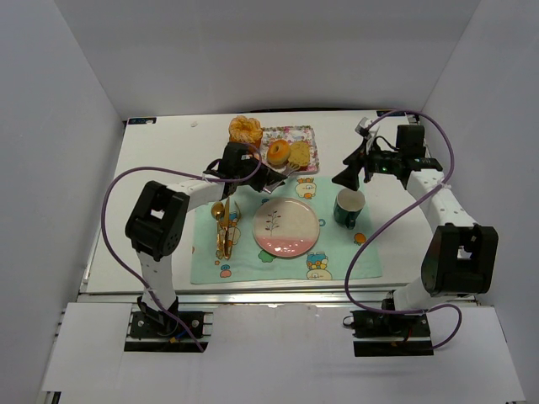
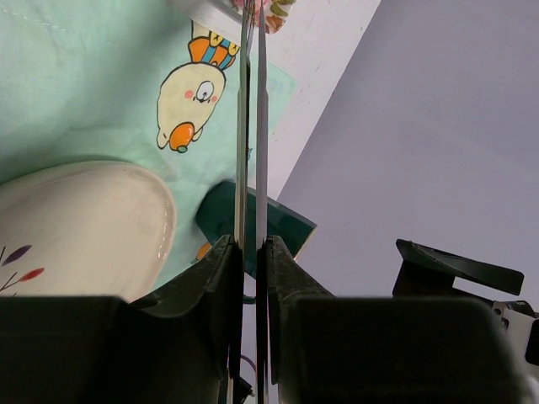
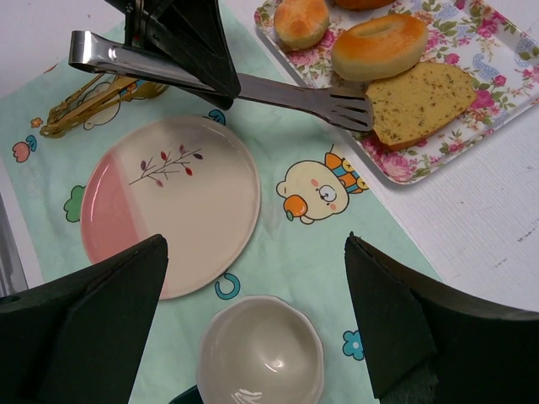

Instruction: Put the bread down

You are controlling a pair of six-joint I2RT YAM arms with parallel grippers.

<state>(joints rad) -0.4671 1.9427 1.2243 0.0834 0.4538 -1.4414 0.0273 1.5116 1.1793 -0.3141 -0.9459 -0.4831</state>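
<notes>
Left gripper [image 3: 189,50] is clenched on the handle end of the tongs [image 3: 278,88], and the wrist view shows the two blades squeezed almost together between its fingers. The slotted tip lies over the near rim of the flowered tray [image 3: 505,63], just beside the bread slice [image 3: 421,101]; whether it touches the slice, I can't tell. The slice sits in the tray with a doughnut [image 3: 379,44] and a bun [image 3: 301,21] to its left. One more pastry [image 1: 245,129] lies in the left end of the tray.

The right gripper [image 3: 253,252] hangs released, fingers wide apart, above the green mug [image 1: 349,208]. The pink-and-white plate [image 3: 168,202], printed with a small twig, sits in the middle of the mint mat [image 1: 210,261]. Gold cutlery [image 1: 223,227] lies to the plate's left. The mat carries cartoon ducks but no words. A dark label [image 1: 143,120] at the table's far left corner is too small to read.
</notes>
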